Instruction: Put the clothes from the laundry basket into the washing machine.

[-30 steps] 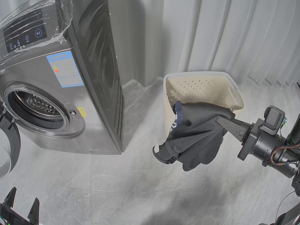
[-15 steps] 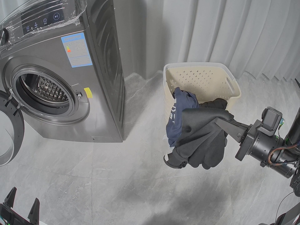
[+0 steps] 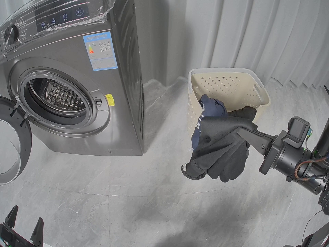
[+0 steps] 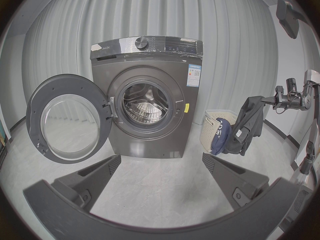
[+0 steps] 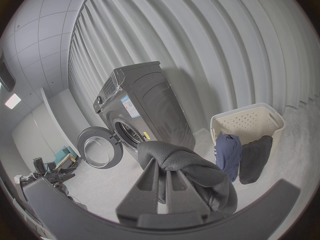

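Observation:
A dark grey garment [image 3: 219, 144] hangs in the air just in front of the cream laundry basket [image 3: 240, 83], with my right gripper [image 3: 240, 131] shut on its upper edge. In the right wrist view the cloth [image 5: 186, 164] is bunched around the closed fingers [image 5: 146, 184]. A navy garment [image 3: 210, 108] and a black one [image 3: 244, 113] drape over the basket's near rim. The grey washing machine [image 3: 68, 86] stands to the left with its door [image 3: 10, 144] swung wide and its drum [image 3: 58, 98] exposed. My left gripper [image 3: 24, 223] is low at the near left, open and holding nothing.
Grey tiled floor [image 3: 137, 189] lies between the machine and the basket. White curtains [image 3: 257, 28] hang behind both. The open door juts out to the left of the drum opening.
The head view has turned, so machine and basket sit further right in the picture. The grey garment has come off the basket rim, uncovering the navy garment.

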Robot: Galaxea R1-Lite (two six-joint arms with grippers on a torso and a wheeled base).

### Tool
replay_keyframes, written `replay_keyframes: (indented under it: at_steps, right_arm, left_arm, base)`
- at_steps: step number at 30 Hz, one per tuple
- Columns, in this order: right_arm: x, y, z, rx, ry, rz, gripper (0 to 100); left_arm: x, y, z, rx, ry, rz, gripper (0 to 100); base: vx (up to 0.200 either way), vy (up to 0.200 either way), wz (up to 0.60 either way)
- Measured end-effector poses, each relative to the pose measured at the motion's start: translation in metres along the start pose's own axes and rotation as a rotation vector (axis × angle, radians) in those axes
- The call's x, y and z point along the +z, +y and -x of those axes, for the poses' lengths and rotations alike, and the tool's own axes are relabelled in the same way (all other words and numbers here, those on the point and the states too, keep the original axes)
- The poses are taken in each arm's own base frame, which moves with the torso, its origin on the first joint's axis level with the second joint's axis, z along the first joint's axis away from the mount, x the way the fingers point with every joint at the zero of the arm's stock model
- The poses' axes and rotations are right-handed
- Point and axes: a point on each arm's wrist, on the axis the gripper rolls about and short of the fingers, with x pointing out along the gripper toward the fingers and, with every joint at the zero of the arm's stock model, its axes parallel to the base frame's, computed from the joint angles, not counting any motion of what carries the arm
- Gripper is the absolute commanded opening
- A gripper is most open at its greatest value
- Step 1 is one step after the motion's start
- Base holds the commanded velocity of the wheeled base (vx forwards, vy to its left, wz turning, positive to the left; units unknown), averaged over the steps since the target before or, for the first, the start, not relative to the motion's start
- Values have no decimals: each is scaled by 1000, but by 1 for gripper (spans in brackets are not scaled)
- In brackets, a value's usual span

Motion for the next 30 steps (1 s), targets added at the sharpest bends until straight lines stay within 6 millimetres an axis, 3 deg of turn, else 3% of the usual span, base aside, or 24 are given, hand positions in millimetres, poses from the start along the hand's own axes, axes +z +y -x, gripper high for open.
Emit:
replay_keyframes:
  at_steps: [23, 30]
  right_arm:
    - [1, -1, 2, -9, -6, 1, 0]
    - [2, -6, 3, -27, -8, 3, 0]
  left_arm:
    - [0, 0, 0, 2, 0, 0, 100]
    - [0, 0, 0, 1, 0, 2, 100]
  base:
    - [0, 200, 0]
    - [0, 0, 0]
